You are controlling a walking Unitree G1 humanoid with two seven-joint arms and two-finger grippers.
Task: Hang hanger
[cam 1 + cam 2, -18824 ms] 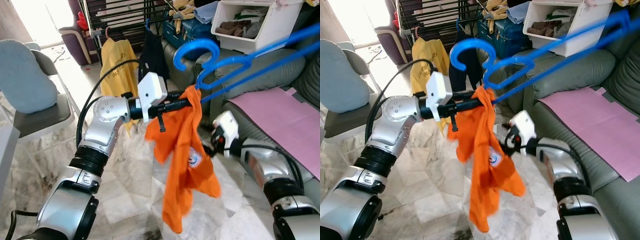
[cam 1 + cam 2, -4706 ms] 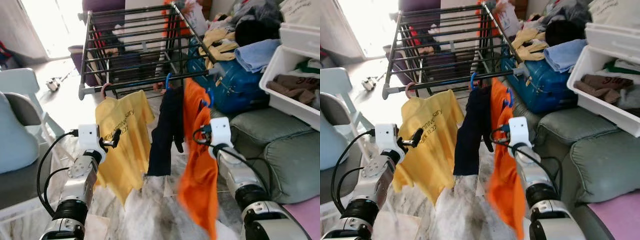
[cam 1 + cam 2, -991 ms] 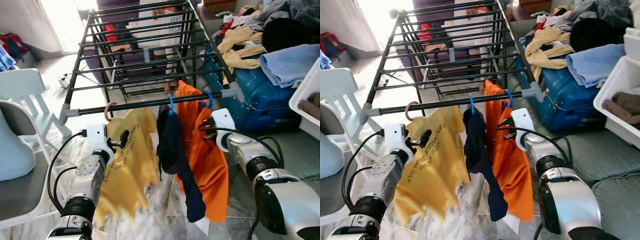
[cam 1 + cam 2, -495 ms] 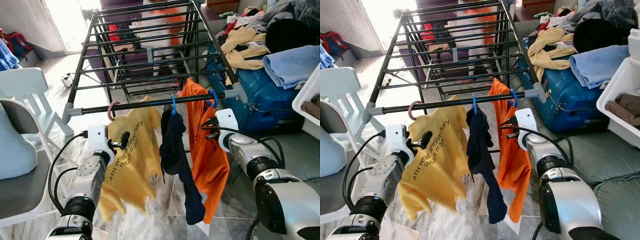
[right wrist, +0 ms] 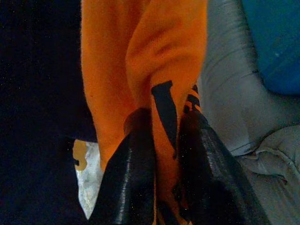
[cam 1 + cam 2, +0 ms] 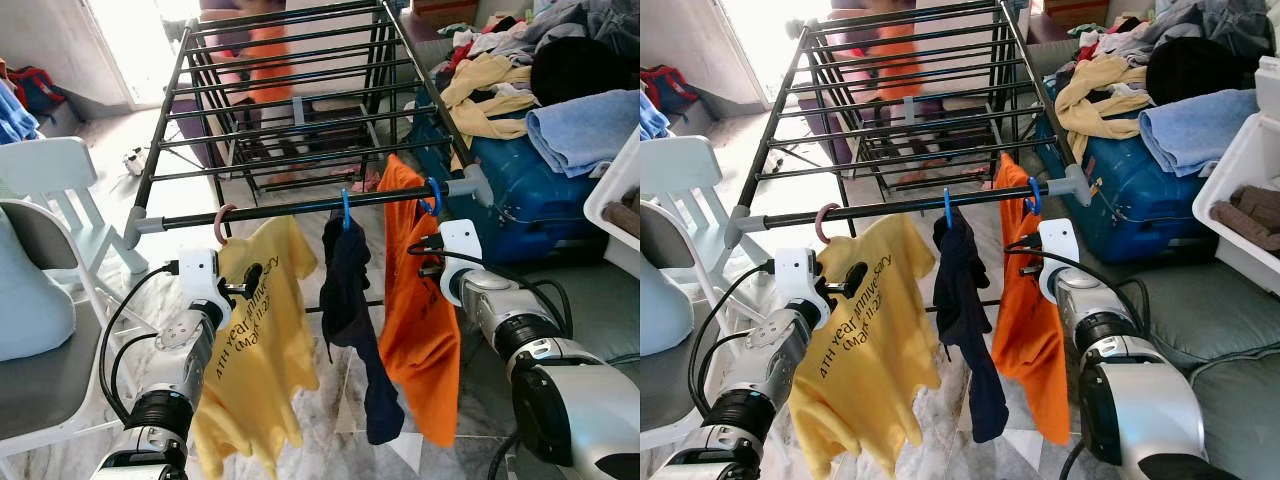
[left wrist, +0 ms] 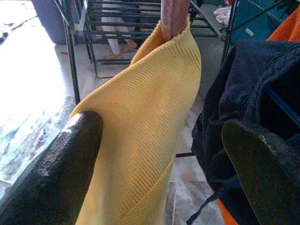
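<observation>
In the head views, the orange shirt is seen hanging by its blue hanger from the rack's front rail, the right arm raised beside it. In the left wrist view, the left gripper is held spread around the yellow shirt. In the right wrist view, the right gripper is clenched on orange fabric.

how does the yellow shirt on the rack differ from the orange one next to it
The yellow shirt hangs from a pink hook toward the rail's left end; the orange shirt hangs from a blue hook near its right end. The left gripper stands open around the yellow shirt; the right gripper pinches the orange shirt's cloth. Both hang from the same front rail.
</observation>
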